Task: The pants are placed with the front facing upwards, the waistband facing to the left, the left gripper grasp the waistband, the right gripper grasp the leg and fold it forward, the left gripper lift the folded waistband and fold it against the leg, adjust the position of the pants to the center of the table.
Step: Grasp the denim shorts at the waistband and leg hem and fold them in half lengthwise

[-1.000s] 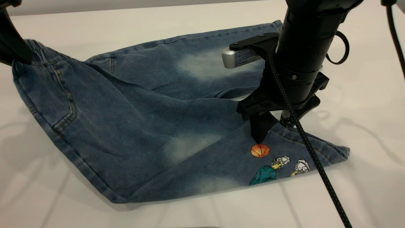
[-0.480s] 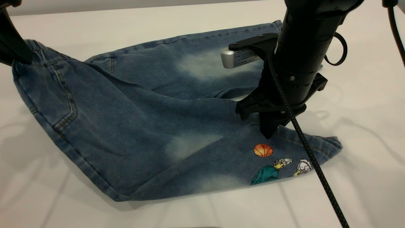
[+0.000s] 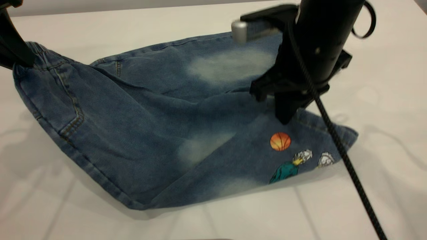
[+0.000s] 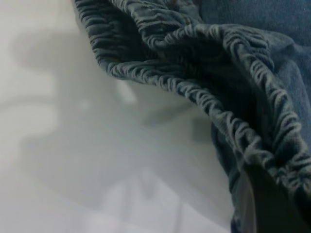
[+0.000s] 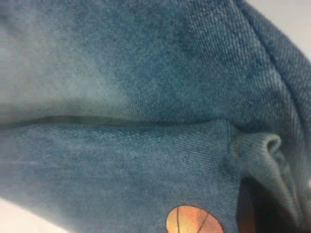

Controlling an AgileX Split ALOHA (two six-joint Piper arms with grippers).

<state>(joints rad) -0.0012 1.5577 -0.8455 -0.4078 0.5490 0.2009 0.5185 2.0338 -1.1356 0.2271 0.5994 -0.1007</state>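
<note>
White table [image 3: 383,83] spreads under the pants [image 3: 140,126], which lie across its middle, waistband [image 3: 36,55] at left, near leg raised. Right gripper [image 3: 285,115] pinches that leg's cloth above the basketball print [image 3: 280,141]. Left gripper [image 3: 15,50] grips the lifted waistband.
</note>
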